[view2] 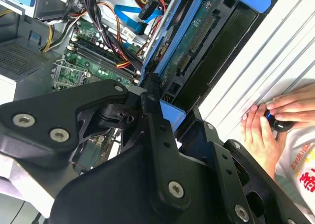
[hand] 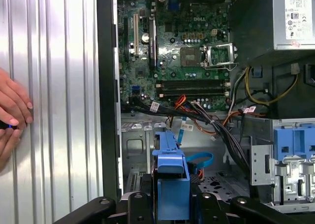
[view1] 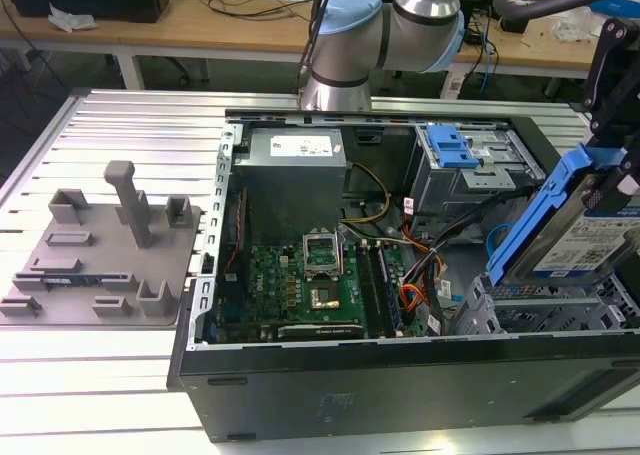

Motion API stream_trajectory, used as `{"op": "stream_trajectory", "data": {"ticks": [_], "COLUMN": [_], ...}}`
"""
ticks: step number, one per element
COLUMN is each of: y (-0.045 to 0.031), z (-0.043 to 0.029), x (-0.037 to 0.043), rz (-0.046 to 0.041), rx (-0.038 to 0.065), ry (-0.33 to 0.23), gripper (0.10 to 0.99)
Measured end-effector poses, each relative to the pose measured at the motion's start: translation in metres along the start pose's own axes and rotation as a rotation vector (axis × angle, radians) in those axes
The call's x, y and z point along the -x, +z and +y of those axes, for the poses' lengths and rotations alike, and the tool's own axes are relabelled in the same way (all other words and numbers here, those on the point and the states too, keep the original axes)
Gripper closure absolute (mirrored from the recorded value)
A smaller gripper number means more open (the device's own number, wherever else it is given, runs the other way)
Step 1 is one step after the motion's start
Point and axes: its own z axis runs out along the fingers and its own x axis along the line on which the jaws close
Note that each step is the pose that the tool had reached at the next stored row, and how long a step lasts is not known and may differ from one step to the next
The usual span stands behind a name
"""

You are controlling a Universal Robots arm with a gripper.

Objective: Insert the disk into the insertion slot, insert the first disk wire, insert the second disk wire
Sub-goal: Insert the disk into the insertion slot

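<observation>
In the exterior view the disk [view1: 590, 237], silver with a white-and-blue label in a bright blue carrier, hangs tilted at the exterior view's right. My black gripper [view1: 612, 170] is shut on its upper end. Just below it lies the insertion slot [view1: 520, 313], a low grey perforated cage in the open computer case; the disk is above the cage, not in it. The first wrist view looks down along the blue carrier [hand: 172, 184] between my fingers [hand: 134, 204] to the cage [hand: 140, 147]. In the second wrist view the disk's circuit-board side [view2: 197, 42] shows.
A taller grey bay with a blue latch [view1: 455, 150] stands behind the cage. Loose black, orange and blue wires [view1: 420, 285] lie between motherboard [view1: 310, 275] and cage. A person's hands [view2: 266, 125] rest on the ribbed table beside the case. A grey fixture plate [view1: 100, 245] sits at the exterior view's left.
</observation>
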Motion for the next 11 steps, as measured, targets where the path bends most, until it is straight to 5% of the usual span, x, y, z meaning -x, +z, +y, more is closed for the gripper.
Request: {"op": "stream_trajectory", "data": {"ticks": [11], "y": [0.0096], "z": [-0.0001], "x": [-0.0030], "rz": [0.0002], "rx": [0.000], "ry": [-0.007], "gripper": [0.722]}}
